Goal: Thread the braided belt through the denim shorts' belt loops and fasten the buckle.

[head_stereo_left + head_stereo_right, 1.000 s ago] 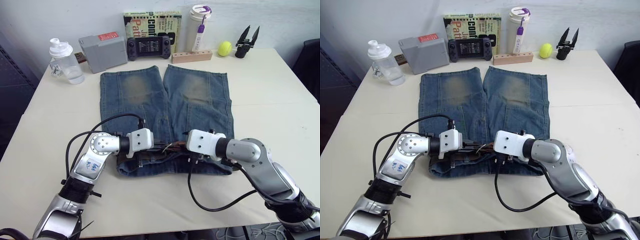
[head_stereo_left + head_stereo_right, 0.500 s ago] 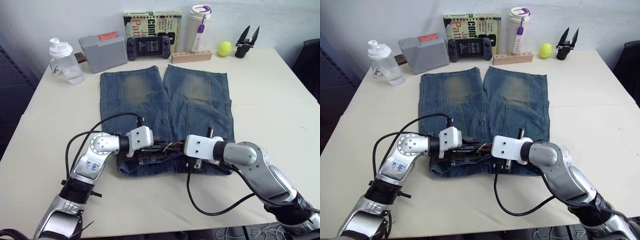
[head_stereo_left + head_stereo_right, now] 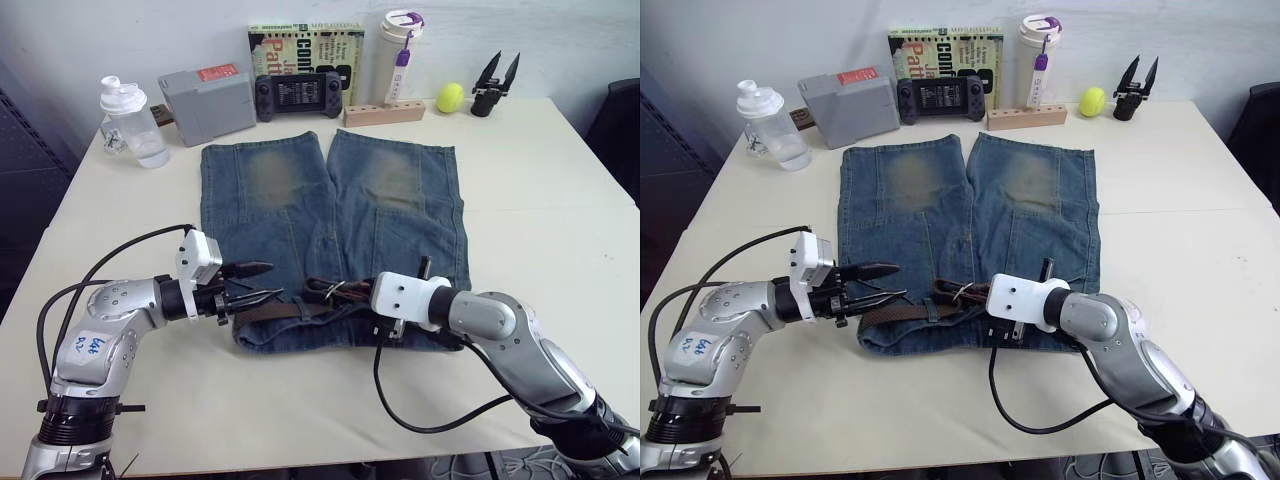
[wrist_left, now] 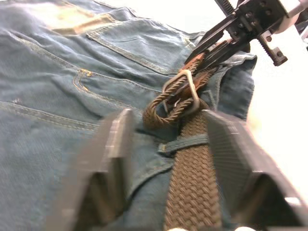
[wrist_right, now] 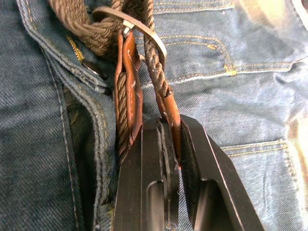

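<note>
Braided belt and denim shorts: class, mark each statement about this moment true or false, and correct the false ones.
1. The right gripper is shut on the braided belt. True.
2. The left gripper is shut on the belt. False: its fingers are open, one on each side of the belt, not gripping.
3. The belt runs under a belt loop. True.
4. The denim shorts hang over the table's edge. False: they lie flat on the table.
5. The buckle lies on the tabletop beside the yellow ball. False: it lies on the shorts' waistband.
</note>
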Robot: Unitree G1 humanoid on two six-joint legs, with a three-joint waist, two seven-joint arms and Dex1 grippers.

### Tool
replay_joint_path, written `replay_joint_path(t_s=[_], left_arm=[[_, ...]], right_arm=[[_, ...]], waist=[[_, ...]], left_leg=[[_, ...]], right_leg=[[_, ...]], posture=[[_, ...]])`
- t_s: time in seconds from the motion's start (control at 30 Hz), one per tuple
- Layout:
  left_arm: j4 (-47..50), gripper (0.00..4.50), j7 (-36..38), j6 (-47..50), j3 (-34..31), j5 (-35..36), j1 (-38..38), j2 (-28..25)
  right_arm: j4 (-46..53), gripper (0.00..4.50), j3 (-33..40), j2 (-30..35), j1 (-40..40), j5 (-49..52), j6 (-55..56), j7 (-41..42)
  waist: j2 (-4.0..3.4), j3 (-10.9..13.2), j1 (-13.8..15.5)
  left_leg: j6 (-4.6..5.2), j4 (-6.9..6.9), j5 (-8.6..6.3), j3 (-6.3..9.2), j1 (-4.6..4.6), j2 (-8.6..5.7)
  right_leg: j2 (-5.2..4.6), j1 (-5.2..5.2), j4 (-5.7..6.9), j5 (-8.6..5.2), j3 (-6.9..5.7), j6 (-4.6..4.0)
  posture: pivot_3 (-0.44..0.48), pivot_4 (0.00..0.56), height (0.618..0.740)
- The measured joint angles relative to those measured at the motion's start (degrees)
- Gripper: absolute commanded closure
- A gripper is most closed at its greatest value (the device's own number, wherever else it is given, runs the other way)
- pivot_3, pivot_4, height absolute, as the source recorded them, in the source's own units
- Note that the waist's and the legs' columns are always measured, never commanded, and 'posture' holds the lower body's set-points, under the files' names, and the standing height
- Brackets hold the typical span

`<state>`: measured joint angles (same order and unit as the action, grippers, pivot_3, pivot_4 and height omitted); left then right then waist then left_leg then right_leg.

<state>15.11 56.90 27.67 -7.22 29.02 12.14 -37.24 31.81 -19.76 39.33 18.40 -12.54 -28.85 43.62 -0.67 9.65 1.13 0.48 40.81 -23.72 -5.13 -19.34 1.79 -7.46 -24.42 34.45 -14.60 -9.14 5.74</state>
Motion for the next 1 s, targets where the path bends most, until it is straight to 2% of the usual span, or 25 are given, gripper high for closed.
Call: replay_joint_path(t_s=[0.1, 0.2, 0.33, 0.47, 0.57, 0.63, 0.77, 1.0], left_arm=[[-0.1, 4.44, 0.5, -1.8, 2.7, -2.5, -2.9, -1.3], [-0.7, 4.44, 0.9, -6.0, 8.2, -8.2, -4.9, -3.3], [-2.5, 4.44, 0.4, -10.2, 10.3, -11.8, -4.8, -3.9], [-3.0, 4.44, -0.3, -13.9, 12.0, -15.2, -4.6, -4.9], [-4.0, 4.44, -0.7, -14.7, 12.1, -15.4, -4.7, -5.0], [-4.1, 4.44, -1.0, -15.7, 12.7, -15.4, -4.8, -4.6], [-4.2, 4.44, -1.7, -17.1, 14.0, -15.4, -4.9, -4.1], [-4.5, 4.44, -3.0, -18.4, 14.7, -15.5, -4.9, -4.1]], right_arm=[[0.0, 4.5, 0.1, 0.0, -1.2, 0.1, 1.1, -0.6], [0.1, 4.5, 1.5, 0.1, -2.8, 0.6, 2.8, -0.6], [0.9, 4.5, 4.3, 1.0, -5.8, 1.5, 5.2, -0.6], [2.1, 4.5, 13.1, 5.5, -16.6, 3.6, 14.6, -0.3], [0.7, 4.5, 19.3, 8.2, -21.3, 3.9, 20.2, -0.1], [-6.6, 4.5, 26.3, 11.1, -26.5, 3.9, 27.0, -1.8], [-14.8, 4.5, 31.4, 13.2, -26.8, 3.2, 34.0, -5.6], [-16.0, 4.5, 31.2, 13.2, -26.9, 2.0, 37.6, -7.6]], waist=[[0.0, 0.0, 0.0], [0.0, 0.0, 0.1], [-0.02, 0.0, 0.1], [-0.1, -0.1, 0.2], [-0.31, -0.2, 0.1], [-0.36, -0.2, 0.4], [-0.38, -0.2, 0.5], [-0.4, -0.2, 0.6]], left_leg=[[0.0, -0.03, 0.0, -0.01, 0.0, 0.0], [-0.01, -0.04, 0.0, -0.03, -0.01, 0.0], [-0.01, -0.07, 0.0, -0.04, 0.06, 0.01], [-0.01, -0.19, 0.0, -0.15, 0.14, -0.02], [-0.01, -0.19, 0.0, -0.15, 0.25, 0.01], [0.0, -0.19, 0.0, -0.12, 0.26, -0.03], [0.02, -0.15, 0.01, -0.06, 0.31, -0.05], [0.03, -0.12, 0.01, -0.02, 0.31, -0.06]], right_leg=[[0.03, -0.01, -0.02, -0.01, -0.01, -0.01], [0.02, -0.01, -0.04, -0.01, 0.0, -0.01], [0.03, 0.01, -0.04, -0.01, 0.02, -0.02], [0.01, 0.03, -0.07, -0.01, 0.09, -0.02], [0.02, 0.1, -0.02, -0.01, 0.11, -0.02], [-0.03, 0.15, -0.05, -0.01, 0.1, -0.02], [-0.07, 0.25, -0.06, 0.0, 0.07, 0.0], [-0.09, 0.31, -0.08, 0.0, 0.05, 0.01]], posture=[[0.0, 0.15, 0.726], [0.0, 0.15, 0.726], [0.0, 0.15, 0.726], [0.0, 0.15, 0.726], [0.0, 0.15, 0.726], [0.0, 0.15, 0.726], [0.0, 0.15, 0.726], [0.0, 0.15, 0.726]])
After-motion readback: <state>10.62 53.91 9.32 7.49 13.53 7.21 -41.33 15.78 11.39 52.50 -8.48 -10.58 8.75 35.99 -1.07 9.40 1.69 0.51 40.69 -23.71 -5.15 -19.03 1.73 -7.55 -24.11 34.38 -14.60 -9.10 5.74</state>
